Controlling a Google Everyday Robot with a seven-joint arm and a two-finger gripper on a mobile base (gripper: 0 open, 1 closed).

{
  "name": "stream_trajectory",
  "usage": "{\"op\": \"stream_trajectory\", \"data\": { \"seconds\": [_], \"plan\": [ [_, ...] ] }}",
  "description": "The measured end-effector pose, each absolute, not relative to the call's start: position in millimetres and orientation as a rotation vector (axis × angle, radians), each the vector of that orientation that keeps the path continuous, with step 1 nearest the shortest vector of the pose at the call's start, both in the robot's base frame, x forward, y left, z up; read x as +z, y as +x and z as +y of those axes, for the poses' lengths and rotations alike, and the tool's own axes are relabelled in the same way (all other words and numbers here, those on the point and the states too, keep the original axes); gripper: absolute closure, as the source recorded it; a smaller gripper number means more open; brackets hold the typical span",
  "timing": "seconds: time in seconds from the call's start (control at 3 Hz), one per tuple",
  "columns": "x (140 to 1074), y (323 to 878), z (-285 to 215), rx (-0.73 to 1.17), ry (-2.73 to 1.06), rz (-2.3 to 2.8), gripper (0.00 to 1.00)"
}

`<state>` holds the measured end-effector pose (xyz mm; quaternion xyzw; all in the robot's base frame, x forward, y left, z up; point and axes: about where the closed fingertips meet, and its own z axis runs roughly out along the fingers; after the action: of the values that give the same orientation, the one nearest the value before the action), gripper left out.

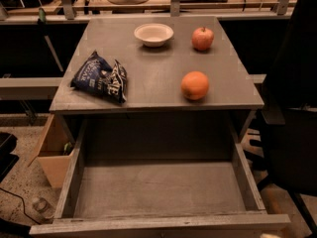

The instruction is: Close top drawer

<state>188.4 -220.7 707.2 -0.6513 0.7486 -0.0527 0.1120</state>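
Drawer point(158, 187) gapes open; hand point(269, 236), perhaps the bottom-right sliver, grip untellable; white lettering on bag point(101, 78) unreadable.

Matt grey wood-grain top drawer point(158, 187), crinkly glossy chip bag point(100, 77), smooth bowl point(154, 33)

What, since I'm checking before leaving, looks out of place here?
The top drawer stands pulled far out below the tabletop, with nothing seen inside. The bowl, apple, orange and snack bag sit on top; nothing is spilled. The pincer is out of view.
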Motion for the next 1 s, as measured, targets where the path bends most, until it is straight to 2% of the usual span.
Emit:
{"op": "stream_trajectory", "data": {
  "seconds": [0.33,0.67,1.0],
  "plan": [
    [673.8,174.9,-212.6,-0.077,-1.939,2.185,0.41],
    [640.2,197.0,-192.3,0.007,-1.968,2.109,0.65],
    [618.4,247.5,-166.2,0.056,-1.992,1.961,0.88]
  ]
}}
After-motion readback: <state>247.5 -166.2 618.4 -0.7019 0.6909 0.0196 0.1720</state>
